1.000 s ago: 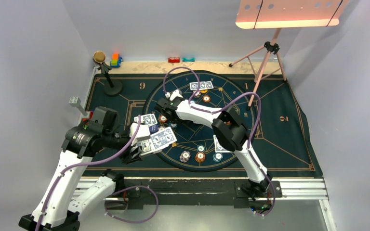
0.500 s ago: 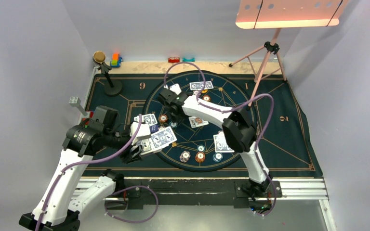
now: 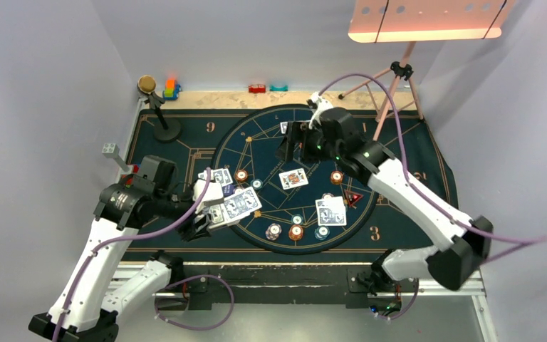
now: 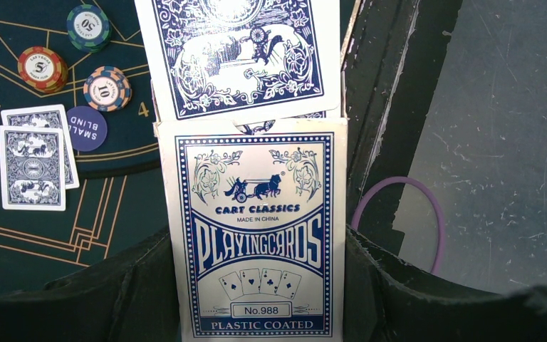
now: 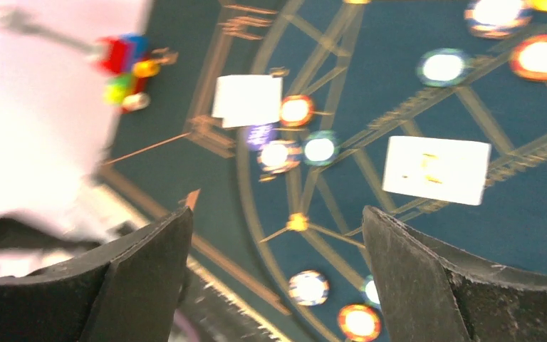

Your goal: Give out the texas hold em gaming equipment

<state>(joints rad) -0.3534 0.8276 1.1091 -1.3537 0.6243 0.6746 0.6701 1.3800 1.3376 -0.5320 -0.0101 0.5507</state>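
The left end effector (image 4: 260, 303) is pinching a card box (image 4: 256, 228), its arm folding inward low. The right end effector (image 5: 278, 274) is gaping wide, apparently empty through the blur, its arm stretching far forward.

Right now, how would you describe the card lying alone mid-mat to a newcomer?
Find the big round dark-blue mat with gold lines; near its centre lies a single playing card. It alone shows a white face, while the neighbouring cards show blue patterned backs.

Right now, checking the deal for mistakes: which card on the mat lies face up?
The lone card in the middle, its white face showing. The left pair and right pair show blue backs.
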